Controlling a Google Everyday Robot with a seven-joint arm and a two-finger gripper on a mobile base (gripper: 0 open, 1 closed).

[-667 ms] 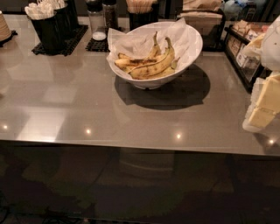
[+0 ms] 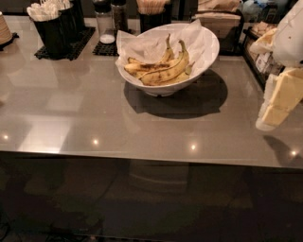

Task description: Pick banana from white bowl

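Note:
The white bowl stands on the grey counter, right of centre, lined with crinkled white paper. A few yellow bananas with dark blotches lie in it; the front banana curves across the middle with its stem pointing up. My gripper, cream-coloured, hangs over the counter's right edge, well to the right of the bowl and apart from it. It holds nothing that shows.
Black cup holders with white utensils stand at the back left on a black mat. Shakers and a holder of sticks stand behind the bowl. A rack with packets is at the back right. The counter's front edge runs across.
The view has not shifted; my gripper at the right edge sits a little further left. The bowl and bananas have not moved.

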